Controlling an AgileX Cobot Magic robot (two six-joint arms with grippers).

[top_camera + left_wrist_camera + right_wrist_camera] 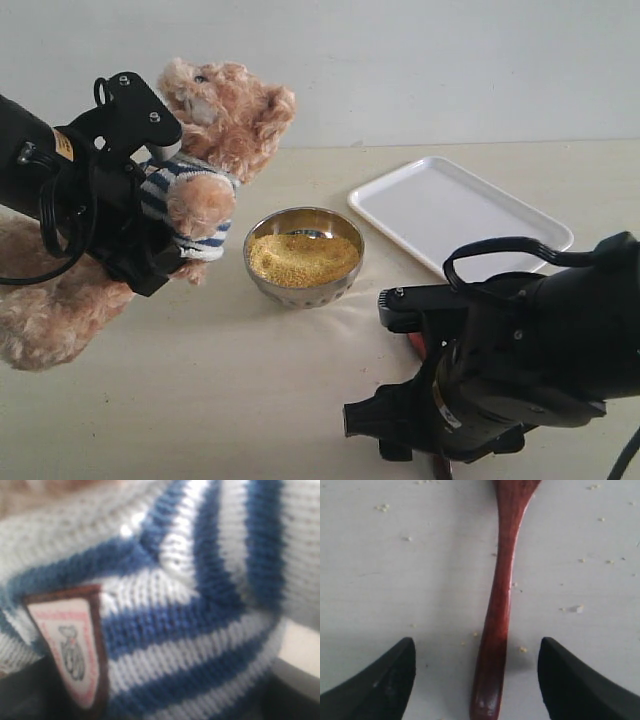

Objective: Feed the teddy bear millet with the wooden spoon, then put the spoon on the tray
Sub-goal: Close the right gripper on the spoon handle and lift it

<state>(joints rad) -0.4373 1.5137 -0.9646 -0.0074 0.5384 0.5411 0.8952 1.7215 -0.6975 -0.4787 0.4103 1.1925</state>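
The teddy bear (225,115) leans upright at the left, head tipped back. My left gripper (150,200) presses into its striped shirt (200,630) beside the crest badge (70,645) and looks shut on the bear, though its fingers are mostly hidden. The millet (302,258) fills the steel bowl (300,292) in the middle. The wooden spoon (499,605) lies flat on the table; only a red sliver (415,346) shows under my right arm. My right gripper (476,645) is open, one finger on each side of the handle's end, not touching it. The white tray (455,210) sits at the back right.
Loose millet grains (382,507) are scattered on the pale tabletop (240,390) around the spoon. A plain wall runs along the table's far edge. My right arm's black body (520,360) covers the front right corner.
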